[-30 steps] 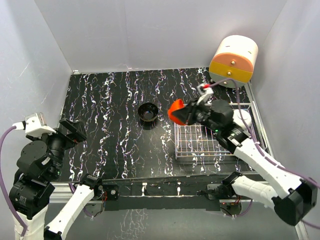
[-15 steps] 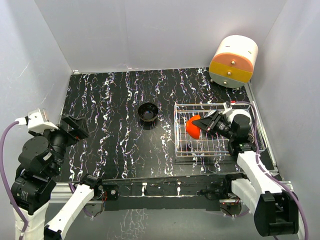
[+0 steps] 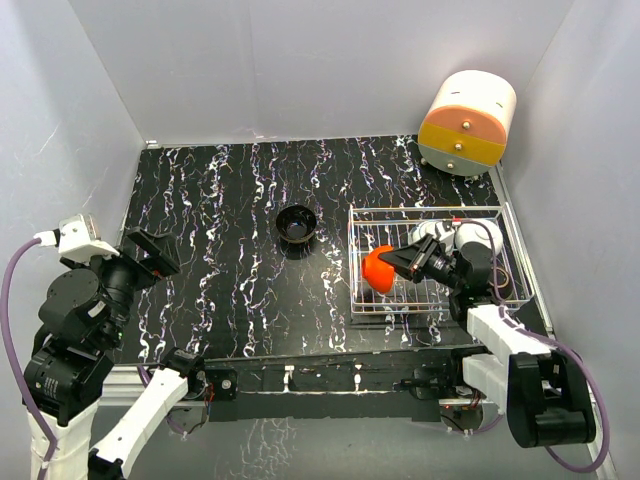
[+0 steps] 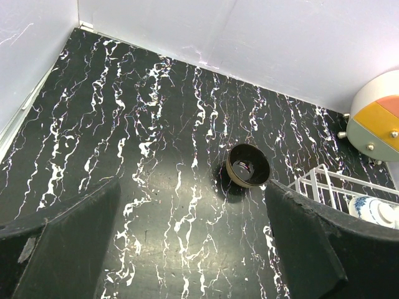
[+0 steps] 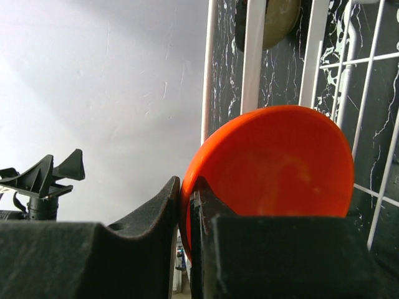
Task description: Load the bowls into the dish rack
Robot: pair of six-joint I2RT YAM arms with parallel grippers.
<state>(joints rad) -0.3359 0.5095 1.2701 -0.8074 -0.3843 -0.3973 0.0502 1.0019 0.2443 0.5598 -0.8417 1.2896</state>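
My right gripper (image 3: 398,262) is shut on the rim of the bright red-orange bowl (image 3: 377,269), holding it on edge low inside the left part of the wire dish rack (image 3: 425,210). The right wrist view shows that rim pinched between the fingers (image 5: 163,212), with the red-orange bowl (image 5: 280,165) against the rack wires (image 5: 252,56). The glossy black bowl (image 3: 296,223) sits upright on the table, left of the rack, and shows as the black bowl (image 4: 247,166) ahead of my open, empty left gripper (image 4: 193,249). A blue-and-white bowl (image 4: 373,209) lies in the rack.
A round cream-and-orange drawer cabinet (image 3: 466,121) stands at the back right corner, behind the rack. Pale bowls (image 3: 474,236) lie at the rack's back right, partly hidden by my right arm. My left gripper (image 3: 150,256) hovers over the table's left side. Grey walls close in three sides.
My right arm has carried the red-orange bowl from above the rack's back-left corner down into the rack, pulling back toward the near side. The left arm has hardly moved.
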